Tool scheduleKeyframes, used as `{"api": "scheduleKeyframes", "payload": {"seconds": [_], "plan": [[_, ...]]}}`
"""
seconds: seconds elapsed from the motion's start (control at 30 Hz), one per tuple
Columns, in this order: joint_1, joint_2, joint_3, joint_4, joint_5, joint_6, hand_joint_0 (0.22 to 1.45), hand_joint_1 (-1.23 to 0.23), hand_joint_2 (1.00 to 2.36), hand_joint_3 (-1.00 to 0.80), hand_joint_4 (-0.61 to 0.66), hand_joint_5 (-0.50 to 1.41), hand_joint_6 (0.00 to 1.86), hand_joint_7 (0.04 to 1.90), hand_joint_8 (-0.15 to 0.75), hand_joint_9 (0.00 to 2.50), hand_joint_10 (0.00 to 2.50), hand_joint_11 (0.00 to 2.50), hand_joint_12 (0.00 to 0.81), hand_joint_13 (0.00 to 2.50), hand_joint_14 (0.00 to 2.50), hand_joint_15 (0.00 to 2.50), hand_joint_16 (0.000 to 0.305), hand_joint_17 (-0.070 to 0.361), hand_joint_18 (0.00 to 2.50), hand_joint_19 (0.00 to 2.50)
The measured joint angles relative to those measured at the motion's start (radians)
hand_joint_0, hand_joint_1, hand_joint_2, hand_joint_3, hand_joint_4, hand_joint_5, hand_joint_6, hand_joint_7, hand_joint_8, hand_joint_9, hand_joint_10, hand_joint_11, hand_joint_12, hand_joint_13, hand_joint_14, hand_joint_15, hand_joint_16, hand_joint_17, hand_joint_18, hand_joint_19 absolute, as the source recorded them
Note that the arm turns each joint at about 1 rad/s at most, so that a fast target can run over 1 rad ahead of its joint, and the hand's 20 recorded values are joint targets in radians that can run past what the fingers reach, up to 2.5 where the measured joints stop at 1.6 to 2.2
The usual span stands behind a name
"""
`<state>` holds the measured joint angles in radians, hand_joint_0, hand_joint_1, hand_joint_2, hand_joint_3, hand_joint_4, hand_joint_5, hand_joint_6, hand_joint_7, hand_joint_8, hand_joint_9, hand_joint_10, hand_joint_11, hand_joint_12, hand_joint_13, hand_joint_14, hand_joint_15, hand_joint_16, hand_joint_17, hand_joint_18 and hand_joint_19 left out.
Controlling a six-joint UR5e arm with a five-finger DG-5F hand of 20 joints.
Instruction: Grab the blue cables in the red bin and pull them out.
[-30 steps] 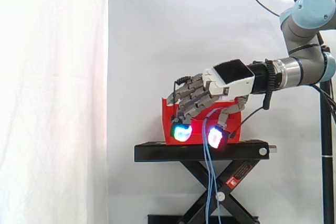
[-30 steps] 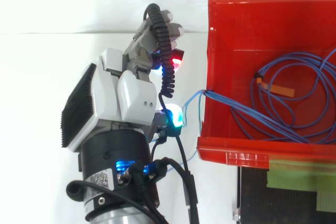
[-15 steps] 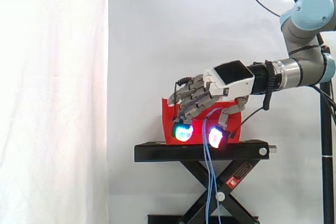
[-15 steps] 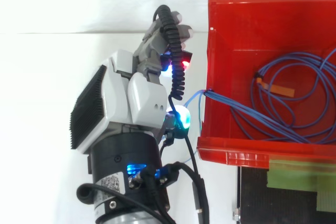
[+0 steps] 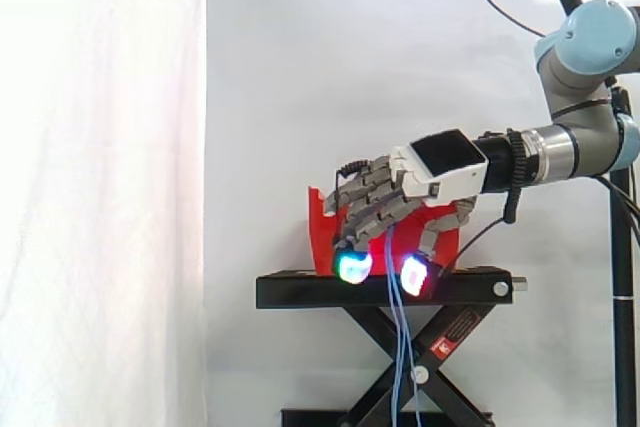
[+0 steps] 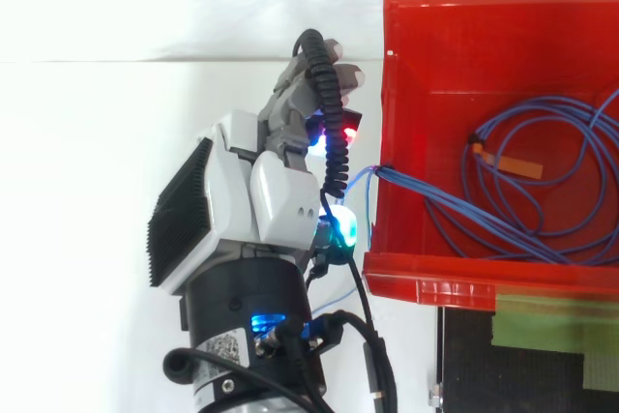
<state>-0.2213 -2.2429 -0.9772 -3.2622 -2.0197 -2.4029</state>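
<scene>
The robot hand [image 5: 440,162] is hovering just outside the bin [image 6: 464,278], right beside its wall. It is grasping nothing. The blue cables are lying coiled in the bin, and some are running over the wall and hanging down past the stand [image 5: 300,290]. To do this well, the robot hand should be squeezing the hanging part tight, then pulling slowly so the coil is not snagging and the bin is not tipping. I am counting one robot hand, one bin, one stand and one tangled bunch of cables.
</scene>
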Motion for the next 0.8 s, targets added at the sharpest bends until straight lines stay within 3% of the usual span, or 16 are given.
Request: {"api": "scheduleKeyframes", "payload": {"seconds": [0.8], "plan": [[-0.01,0.001,0.001,0.019,-0.004,-0.012,0.78,-1.02,1.0,-1.0,0.25,0.85,0.01,0.76,0.285,0.78,0.02,0.68,0.374,0.5,0.02,0.4,0.053,0.12,0.54,0.66]]}}
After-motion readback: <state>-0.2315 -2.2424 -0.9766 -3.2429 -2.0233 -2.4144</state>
